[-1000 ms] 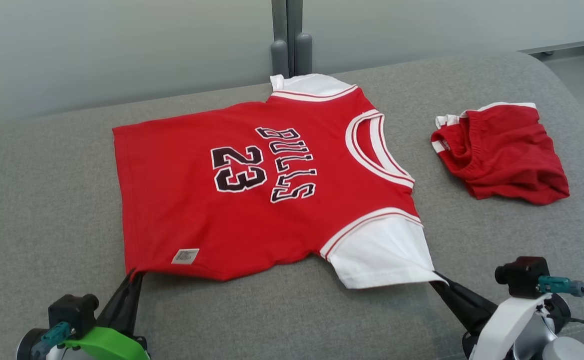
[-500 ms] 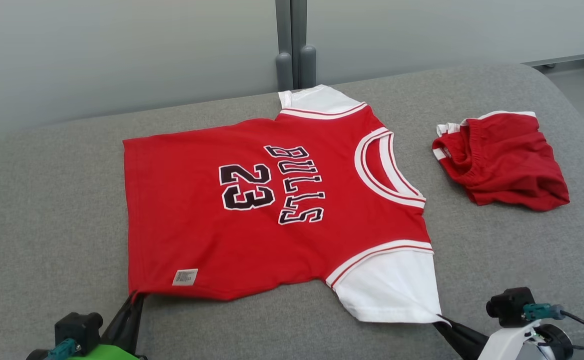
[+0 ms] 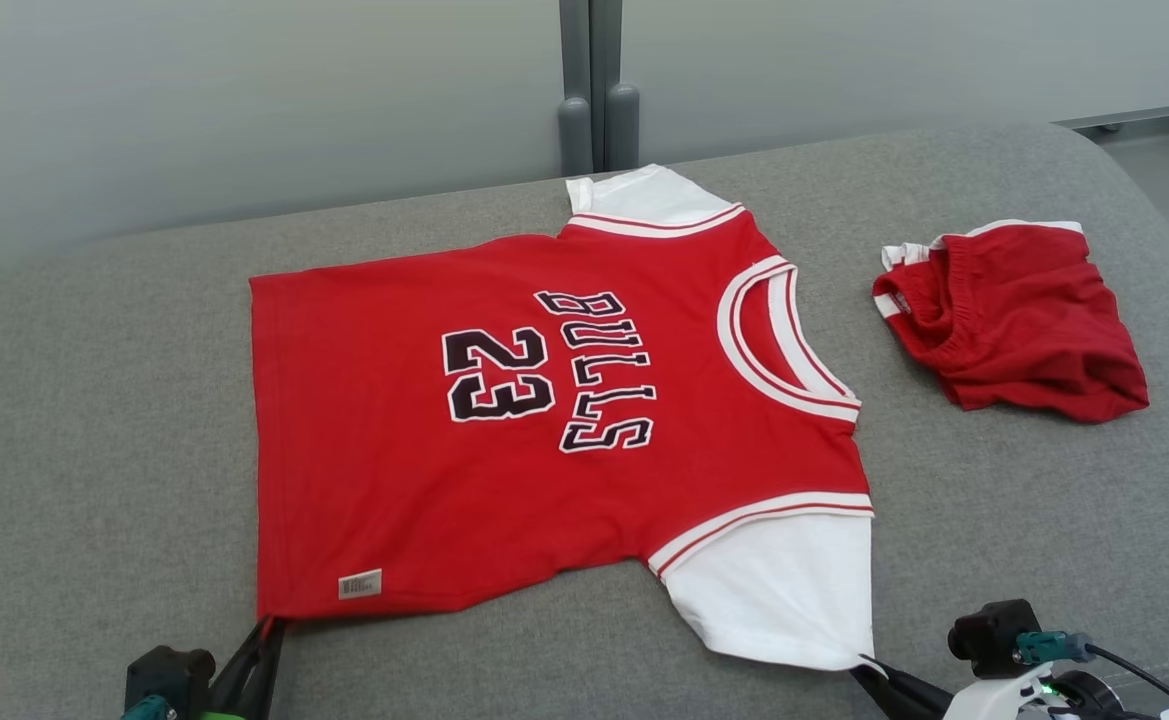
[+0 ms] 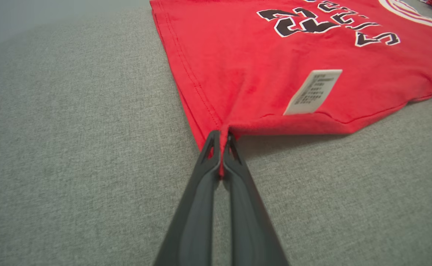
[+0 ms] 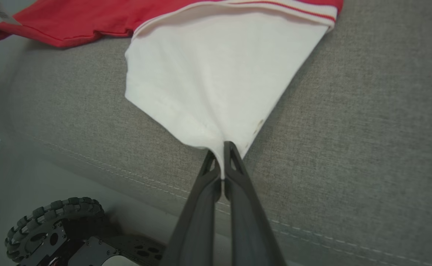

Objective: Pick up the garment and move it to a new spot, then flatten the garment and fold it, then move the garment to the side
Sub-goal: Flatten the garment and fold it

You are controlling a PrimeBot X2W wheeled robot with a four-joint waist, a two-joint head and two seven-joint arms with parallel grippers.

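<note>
The garment is a red jersey with white sleeves, "BULLS 23" on its chest, spread flat on a grey cushioned surface. Its hem points left and its neck right. My left gripper is shut on the near hem corner of the garment, with its dark fingers pinching the red cloth. My right gripper is shut on the tip of the near white sleeve, and both fingers clamp the cloth. A white label sits near the hem.
Folded red shorts with white trim lie at the right of the cushion. A grey wall with a vertical post stands behind. The cushion's near edge, with my wheeled base below it, is just under the right gripper.
The head camera has shifted, so the whole scene sits lower and slightly right in its view. Both grippers keep their hold while the jersey has come a little nearer and lies flatter.
</note>
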